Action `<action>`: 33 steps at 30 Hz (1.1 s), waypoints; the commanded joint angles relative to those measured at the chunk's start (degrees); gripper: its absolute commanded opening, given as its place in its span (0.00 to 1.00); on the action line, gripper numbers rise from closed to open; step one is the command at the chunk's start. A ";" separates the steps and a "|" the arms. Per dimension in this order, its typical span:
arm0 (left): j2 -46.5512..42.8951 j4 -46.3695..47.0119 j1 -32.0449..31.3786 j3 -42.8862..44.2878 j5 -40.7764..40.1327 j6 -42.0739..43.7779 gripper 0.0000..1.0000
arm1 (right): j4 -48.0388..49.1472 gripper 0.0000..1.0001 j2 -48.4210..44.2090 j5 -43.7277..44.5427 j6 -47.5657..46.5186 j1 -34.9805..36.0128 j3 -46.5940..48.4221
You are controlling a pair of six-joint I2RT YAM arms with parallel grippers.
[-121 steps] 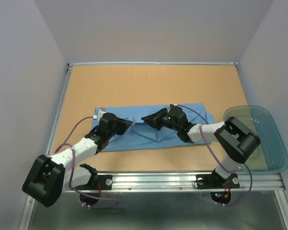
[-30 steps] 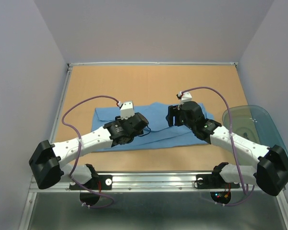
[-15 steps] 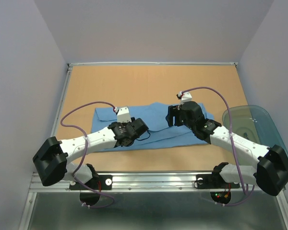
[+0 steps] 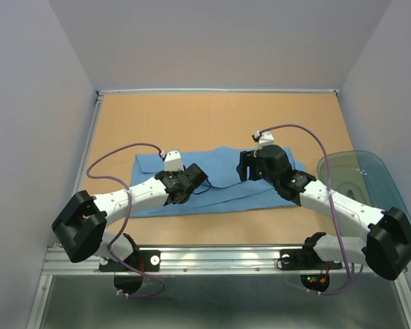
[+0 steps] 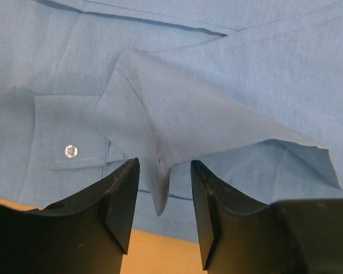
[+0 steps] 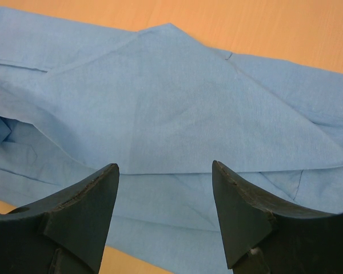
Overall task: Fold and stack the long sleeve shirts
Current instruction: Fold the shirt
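Tan counter [image 4: 212, 116] boxed in by plain grey walls, with the light blue shirt [image 4: 222, 188] lying in a long flat strip across the middle of it, right under both tools. From the overhead cam the left tool [image 4: 195, 178] sits low over the shirt's left half and the right tool [image 4: 242, 166] hangs over the right half. There's a teal tub [image 4: 397, 205] well off to the right tool's outer side, at the counter's edge. You can't really read the jaws from up there though. The wrist cams sort that out. The left tool's jaws stand a moderate way apart, with the pointed tip of a raised fold poking down between the fingers [image 5: 123, 200], not pinched as far as I can tell. Just left of that tool is a cuff [image 5: 57, 142] with a small white button [image 5: 71, 150], which overhead doesn't show at all. The right tool is spread wide with nothing in it. Ahead of it is a smooth triangular flap of cloth, with bare counter beyond.
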 commanded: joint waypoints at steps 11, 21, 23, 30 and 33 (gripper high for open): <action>0.65 -11.46 0.16 12.59 1.52 13.12 0.03 | 1.39 0.72 -3.47 3.89 -2.31 -0.03 -1.35; -5.15 -20.27 -0.81 25.09 24.07 36.32 0.00 | 1.31 0.71 -5.14 9.77 -4.42 -0.03 0.23; -6.03 -20.72 -1.51 25.18 27.51 37.65 0.00 | 1.13 0.72 -5.06 10.74 -4.34 -0.03 0.67; -11.39 -18.09 -3.44 24.65 49.14 44.58 0.00 | -0.10 0.58 -0.58 11.20 -2.59 -2.30 5.67; -12.01 -16.50 -5.38 24.48 55.74 45.91 0.00 | -1.33 0.54 3.46 9.35 -1.44 -3.80 8.57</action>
